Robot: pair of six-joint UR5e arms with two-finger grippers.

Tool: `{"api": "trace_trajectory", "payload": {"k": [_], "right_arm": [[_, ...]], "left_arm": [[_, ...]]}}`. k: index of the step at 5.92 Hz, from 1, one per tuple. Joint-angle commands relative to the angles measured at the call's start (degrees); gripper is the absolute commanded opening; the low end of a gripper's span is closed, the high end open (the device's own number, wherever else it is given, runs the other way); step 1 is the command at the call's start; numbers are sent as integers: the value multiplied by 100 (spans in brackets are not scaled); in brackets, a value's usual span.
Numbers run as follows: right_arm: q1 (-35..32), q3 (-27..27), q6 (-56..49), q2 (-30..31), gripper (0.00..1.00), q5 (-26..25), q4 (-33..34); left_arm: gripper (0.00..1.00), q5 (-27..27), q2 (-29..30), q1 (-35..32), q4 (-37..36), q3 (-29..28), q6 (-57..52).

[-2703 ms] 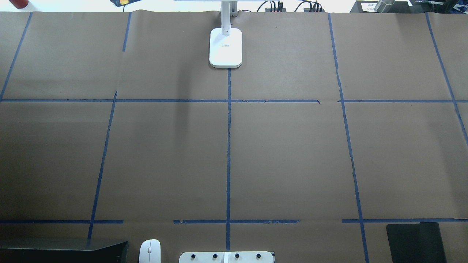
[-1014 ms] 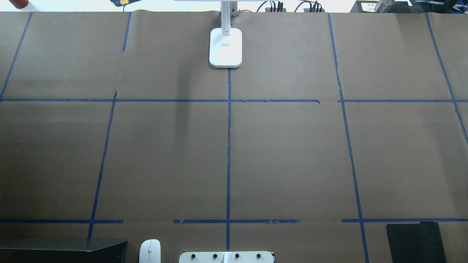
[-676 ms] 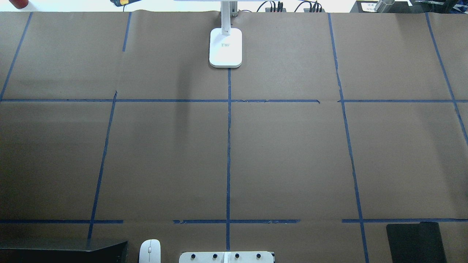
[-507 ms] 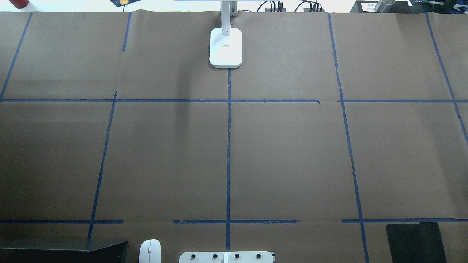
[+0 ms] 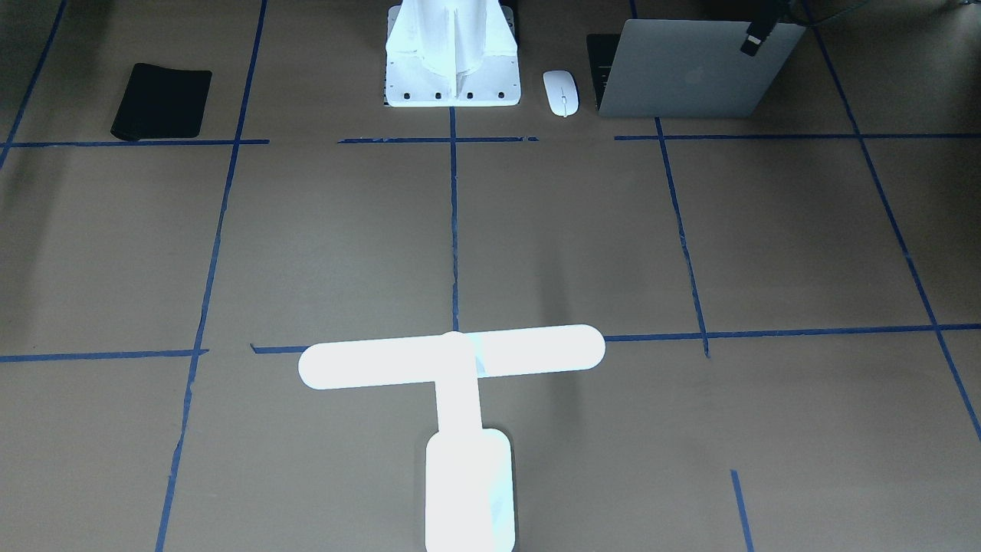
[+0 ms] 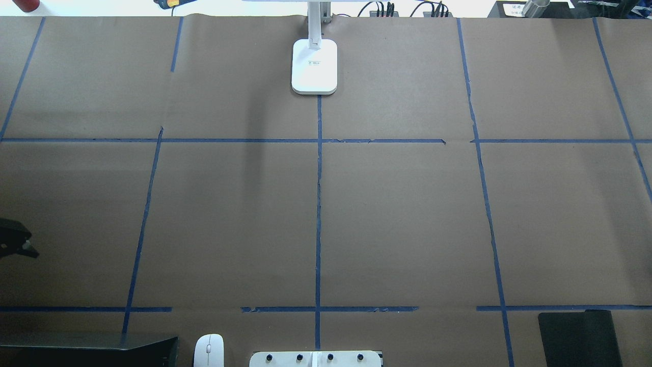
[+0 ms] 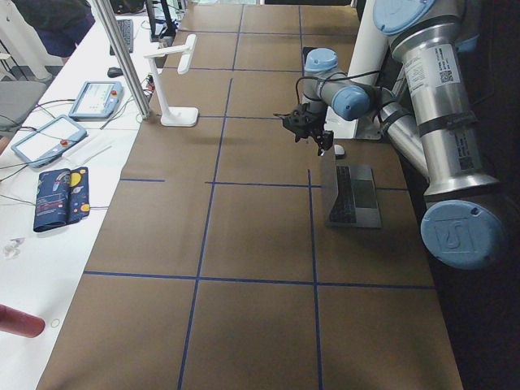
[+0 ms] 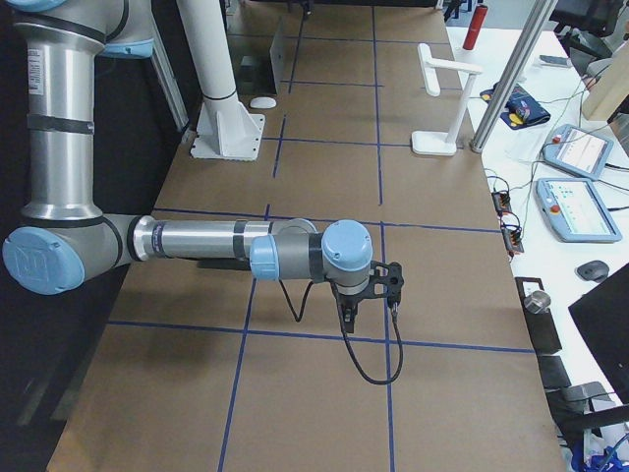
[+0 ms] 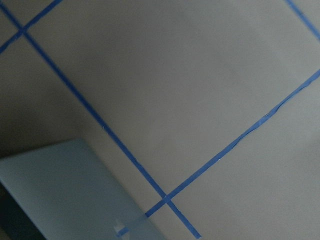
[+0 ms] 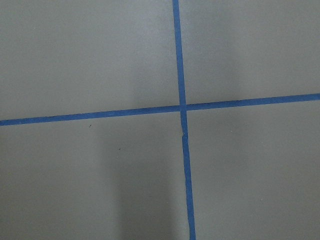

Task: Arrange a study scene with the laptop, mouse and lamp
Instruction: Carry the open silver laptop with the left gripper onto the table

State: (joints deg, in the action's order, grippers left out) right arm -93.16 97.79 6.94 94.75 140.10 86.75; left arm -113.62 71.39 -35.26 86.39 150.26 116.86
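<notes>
Left gripper (image 6: 23, 244) newly in overhead view, near laptop (image 5: 690, 73) lid — open, right gripper (image 8: 391, 290) open too

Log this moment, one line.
silver laptop: open; white oval mouse: beside laptop; white T-shaped lamp: upright; left end effector: near laptop; right end effector: over tape cross

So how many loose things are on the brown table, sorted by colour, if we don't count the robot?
White: 2, the mouse and the lamp
Silver: 1, the laptop
Black: 1, the mouse pad
Total: 4
</notes>
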Motion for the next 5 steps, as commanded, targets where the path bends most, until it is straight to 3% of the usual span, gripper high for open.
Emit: {"api": "trace_trajectory", "payload": {"k": [1, 2, 4, 5], "right_arm": [[0, 38, 9, -9, 100, 0, 0], [0, 134, 26, -9, 100, 18, 8], [0, 170, 44, 0, 100, 97, 8], [0, 179, 44, -9, 100, 97, 8]], "left_arm": [[100, 942, 7, 833, -696, 238, 1282], [100, 956, 33, 845, -1225, 510, 1444], [100, 974, 33, 1099, -1335, 495, 1751], [100, 983, 42, 1622, -1492, 495, 2136]]}}
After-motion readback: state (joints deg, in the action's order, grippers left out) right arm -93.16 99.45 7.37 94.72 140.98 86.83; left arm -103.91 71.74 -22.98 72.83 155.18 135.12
